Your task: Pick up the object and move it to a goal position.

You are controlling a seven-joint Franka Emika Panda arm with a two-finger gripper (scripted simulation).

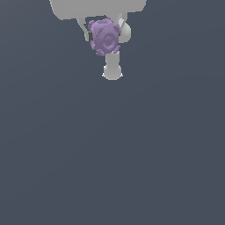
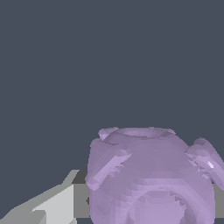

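The object (image 1: 104, 37) is a small light-purple knobbly lump with ring-like marks, near the top of the exterior view. My white gripper (image 1: 106, 38) comes in from the top edge and is shut on it, one finger on each side. In the wrist view the object (image 2: 151, 175) fills the space between the fingers, with a white finger (image 2: 57, 205) and its dark pad pressed against one side. A sliver of the other pad shows at the opposite edge. A white rounded part of the arm (image 1: 112, 69) shows just below the object.
A plain dark grey-blue surface (image 1: 112, 154) fills both views. No other objects, containers or edges are visible.
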